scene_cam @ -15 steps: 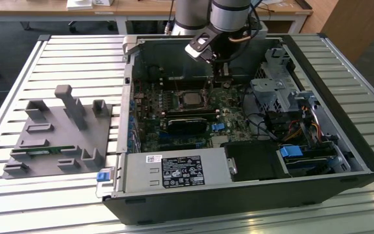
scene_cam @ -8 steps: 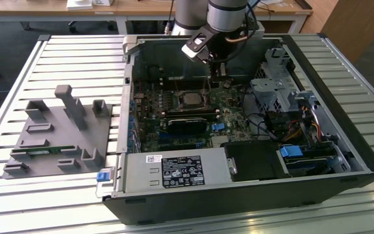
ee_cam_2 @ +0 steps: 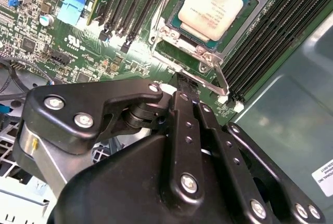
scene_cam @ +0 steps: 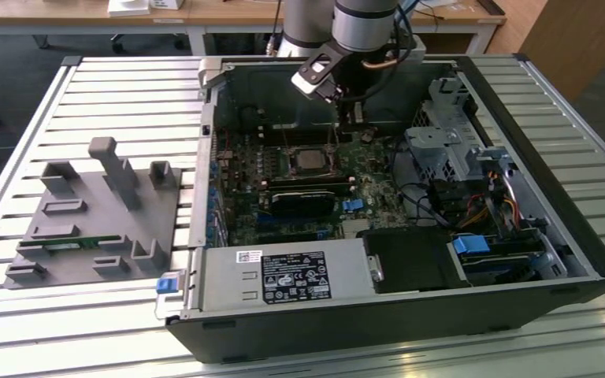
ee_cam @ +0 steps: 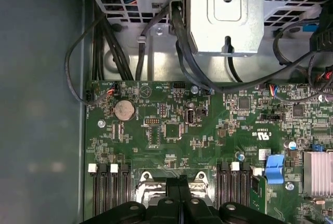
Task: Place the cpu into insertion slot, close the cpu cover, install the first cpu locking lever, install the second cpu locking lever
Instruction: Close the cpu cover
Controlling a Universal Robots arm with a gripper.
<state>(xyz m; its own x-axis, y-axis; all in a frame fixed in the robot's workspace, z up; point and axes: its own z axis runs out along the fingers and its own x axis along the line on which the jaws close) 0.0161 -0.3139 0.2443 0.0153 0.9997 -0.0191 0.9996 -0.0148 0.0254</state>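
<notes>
cpu (ee_cam_2: pixel 210 11) seated, cpu cover (ee_cam_2: pixel 167 31) up, fingers (ee_cam_2: pixel 183 115) together just beside

In the exterior view, the cpu (scene_cam: pixel 308 160) sits on the motherboard (scene_cam: pixel 281 230) inside the computer case (scene_cam: pixel 387 331). From the cpu, the gripper (scene_cam: pixel 350 120) is at 1 o'clock, the power supply (scene_cam: pixel 281 279) at 6, and the fixture block (scene_cam: pixel 98 216) at 8.

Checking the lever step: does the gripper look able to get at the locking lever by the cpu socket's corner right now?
Likely yes. The gripper is low over the motherboard, its shut fingertips right beside the locking lever, with nothing between them.
</notes>
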